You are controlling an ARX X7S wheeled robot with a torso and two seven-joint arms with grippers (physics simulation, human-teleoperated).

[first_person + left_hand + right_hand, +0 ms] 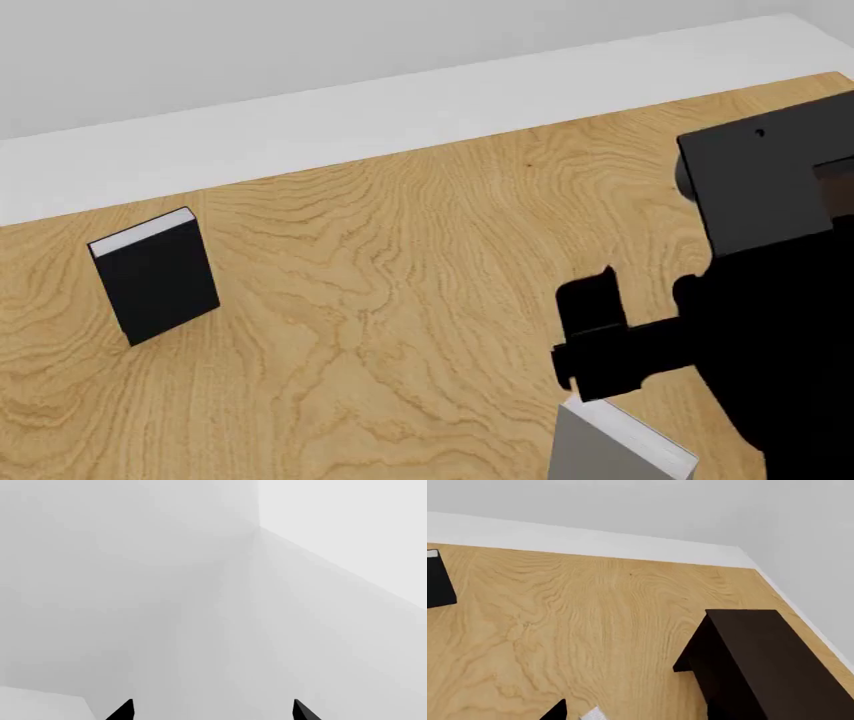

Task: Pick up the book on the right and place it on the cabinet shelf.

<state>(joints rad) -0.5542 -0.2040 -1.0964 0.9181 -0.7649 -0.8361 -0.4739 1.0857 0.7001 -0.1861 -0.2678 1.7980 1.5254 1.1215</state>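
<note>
The wooden table (400,280) is the landmark here. On it, near the front edge in the head view, stands the light grey book (617,440), only partly inside the picture. The right gripper (587,335) hangs directly above the book's upper end; I cannot tell if it touches the book, but its jaws are apart. In the right wrist view two black fingertips show, wide apart, and a small pale corner of the book (592,713) lies just beside the left one.

A black book (158,275) with a white page edge stands far from the grey book, toward the left side of the table and close to its back edge.

The dark brown cabinet (760,665) sits on the table near its right edge, in the right wrist view, well apart from the black book (439,582). Its flat top board is bare.

The left gripper (213,711) points at plain white walls, away from the table. Its two black fingertips (123,711) stand wide apart with nothing between them
</note>
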